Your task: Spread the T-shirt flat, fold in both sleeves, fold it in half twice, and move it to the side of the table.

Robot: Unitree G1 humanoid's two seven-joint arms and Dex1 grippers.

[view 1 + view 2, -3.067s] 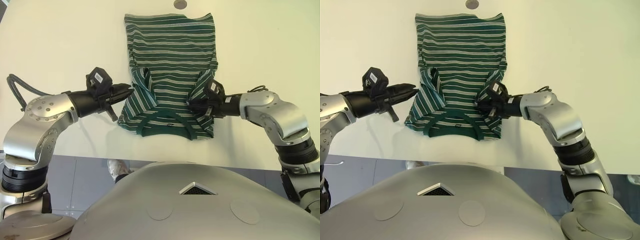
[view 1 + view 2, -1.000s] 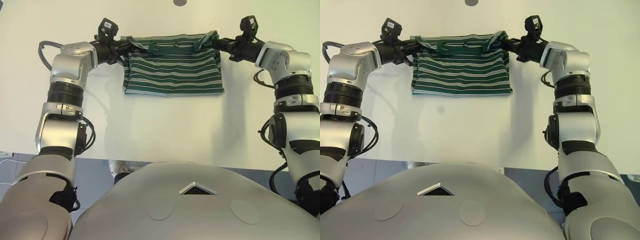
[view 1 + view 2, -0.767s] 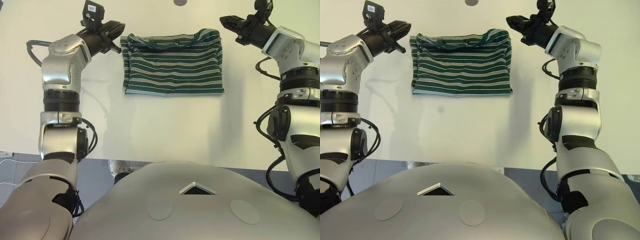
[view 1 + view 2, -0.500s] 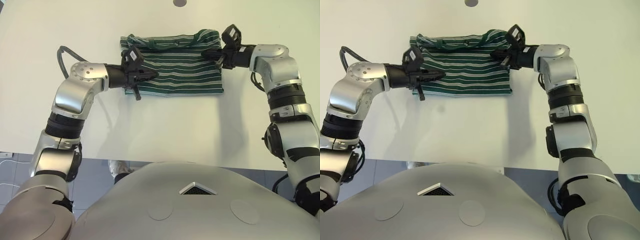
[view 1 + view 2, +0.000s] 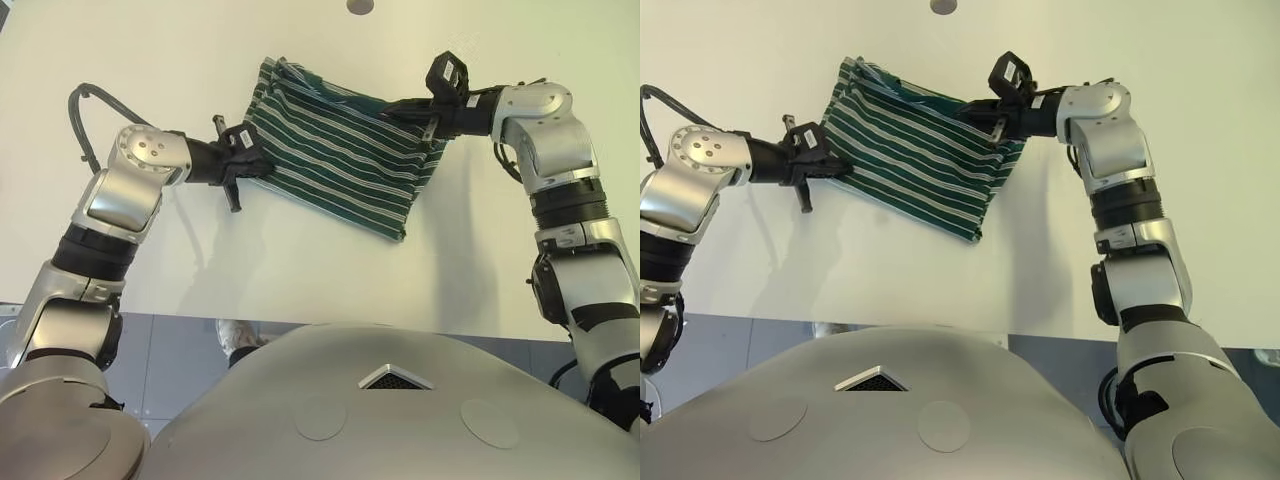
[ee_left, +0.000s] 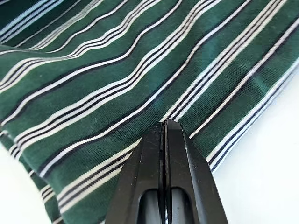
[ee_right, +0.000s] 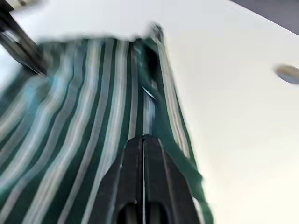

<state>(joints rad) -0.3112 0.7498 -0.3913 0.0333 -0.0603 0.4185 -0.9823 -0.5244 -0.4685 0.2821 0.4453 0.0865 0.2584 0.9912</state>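
The green striped T-shirt (image 5: 340,150) lies folded into a compact rectangle on the white table (image 5: 300,270), turned askew so that one corner points toward me. My left gripper (image 5: 262,170) is shut at the shirt's left edge, and the left wrist view shows its fingertips (image 6: 164,123) closed together on the striped cloth (image 6: 117,60). At the shirt's far right edge my right gripper (image 5: 392,106) is shut. Its closed tips (image 7: 143,137) meet a ridge of the fabric (image 7: 84,121) in the right wrist view.
A small grey disc (image 5: 360,6) is set in the table at its far edge, beyond the shirt. The table's near edge (image 5: 320,318) runs just in front of me. Bare white tabletop lies left and right of the shirt.
The shirt was folded in half away from me, let go, then gripped again at both side edges. In the last half second it has turned askew, one corner swinging toward me.
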